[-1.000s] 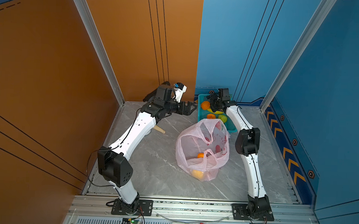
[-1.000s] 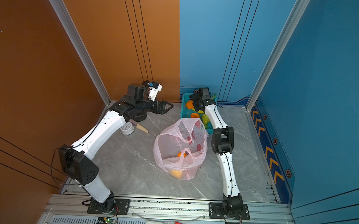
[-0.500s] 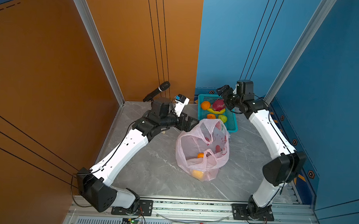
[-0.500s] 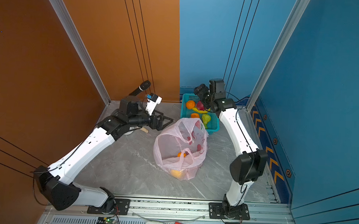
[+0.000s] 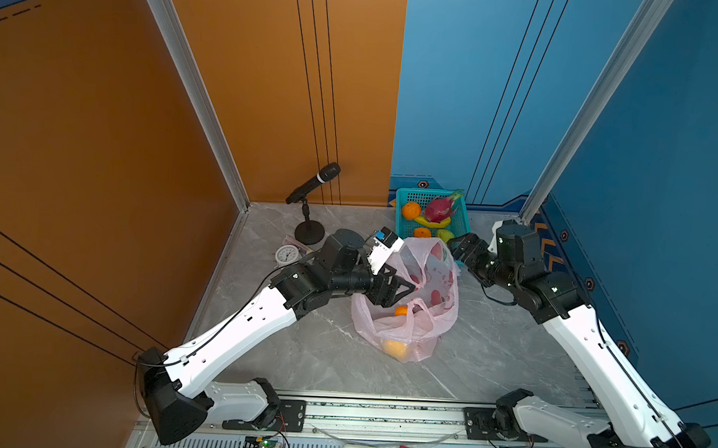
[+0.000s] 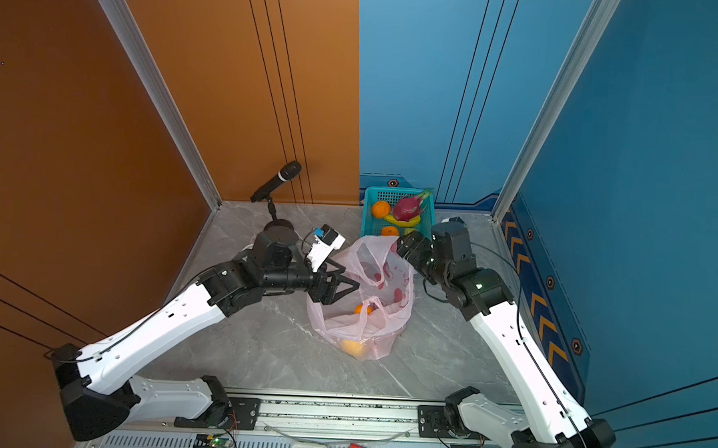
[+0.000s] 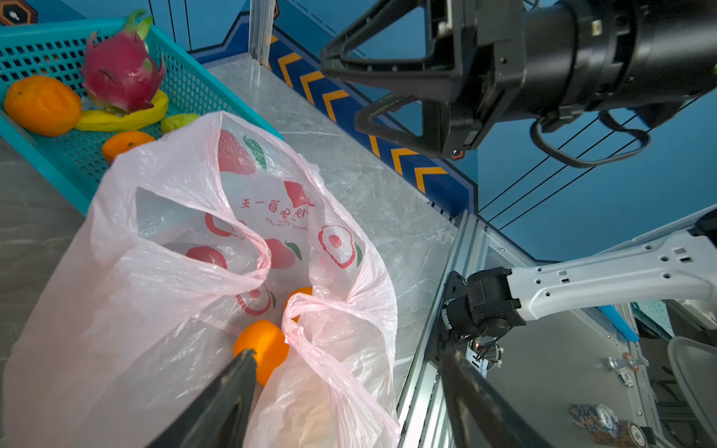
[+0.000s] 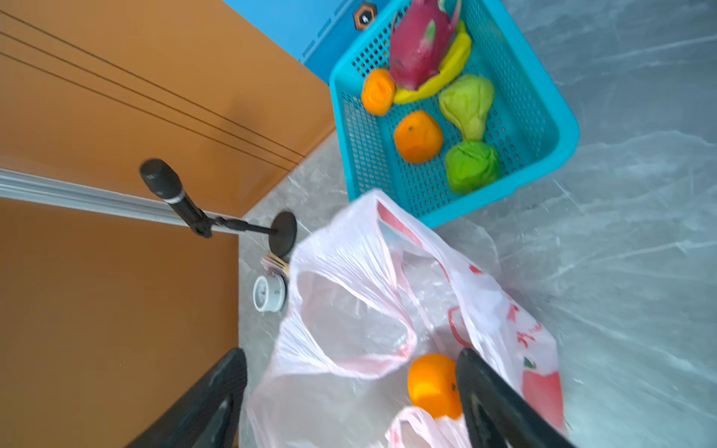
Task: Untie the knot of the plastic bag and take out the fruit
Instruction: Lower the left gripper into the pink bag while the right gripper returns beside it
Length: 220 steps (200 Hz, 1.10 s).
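Slumping on table [image 5: 489, 355] centre: plastic bag [image 5: 440, 274], thin pale-pink, red fruit prints, mouth open.
Fruit: 2 orange tangerines [image 5: 401, 310] inside, near end.
L hand [image 5: 402, 295]: open, at bag mouth.
R hand [image 7: 339, 93]: open, by bag's far-right edge.

The plastic bag [image 5: 407, 318] gapes open from above, though a slack handle loop [image 7: 256, 248] sags across the mouth. The left end effector [image 5: 404, 295], jaws spread, fills the near-left part of that opening; the right end effector [image 5: 457, 247], also spread, hangs by the far-right rim. Bare surface [image 5: 301, 355] lies open in front and right of the bag. The teal basket [image 5: 462, 221] blocks the rear, a microphone stand [image 5: 308, 233] and clock [image 5: 286, 255] the far left
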Available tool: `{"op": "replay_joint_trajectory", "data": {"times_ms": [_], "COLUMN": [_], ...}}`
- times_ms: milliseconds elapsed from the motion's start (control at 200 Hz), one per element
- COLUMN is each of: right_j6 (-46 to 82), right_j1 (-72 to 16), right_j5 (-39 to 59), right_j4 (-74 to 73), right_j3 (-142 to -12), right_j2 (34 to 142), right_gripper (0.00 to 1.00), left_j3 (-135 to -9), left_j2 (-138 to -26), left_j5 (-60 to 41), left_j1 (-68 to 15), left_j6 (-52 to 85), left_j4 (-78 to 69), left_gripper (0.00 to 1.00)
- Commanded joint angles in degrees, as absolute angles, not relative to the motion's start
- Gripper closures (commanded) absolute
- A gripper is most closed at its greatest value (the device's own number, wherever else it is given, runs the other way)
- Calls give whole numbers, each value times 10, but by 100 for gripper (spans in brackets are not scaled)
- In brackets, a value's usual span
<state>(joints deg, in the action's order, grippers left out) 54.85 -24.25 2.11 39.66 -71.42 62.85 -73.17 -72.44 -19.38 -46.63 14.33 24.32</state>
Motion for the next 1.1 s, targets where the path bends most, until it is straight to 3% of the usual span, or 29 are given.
{"op": "replay_joint_trajectory", "data": {"times_ms": [0,180,551,796,1096], "right_j6": [555,522,481,404,360], "right_j1": [-252,-275,-309,-341,-414], "right_j5": [18,9,83,79,75], "right_j4": [466,546,463,509,570], "right_j3": [-683,-644,-544,-547,-504], "right_j2": [611,601,647,699,701], "right_gripper": [14,11,10,27,39], "left_j3": [-729,-727,-713,-717,-723], "left_j2": [-741,-790,-887,-897,-930], "left_j5": [-110,-39,18,43,77], "left_j1": [-483,-518,-551,-554,-557], "left_j6": [190,216,227,239,274], "left_j4": [265,259,249,250,263], "left_gripper": [27,33,38,38,39]}}
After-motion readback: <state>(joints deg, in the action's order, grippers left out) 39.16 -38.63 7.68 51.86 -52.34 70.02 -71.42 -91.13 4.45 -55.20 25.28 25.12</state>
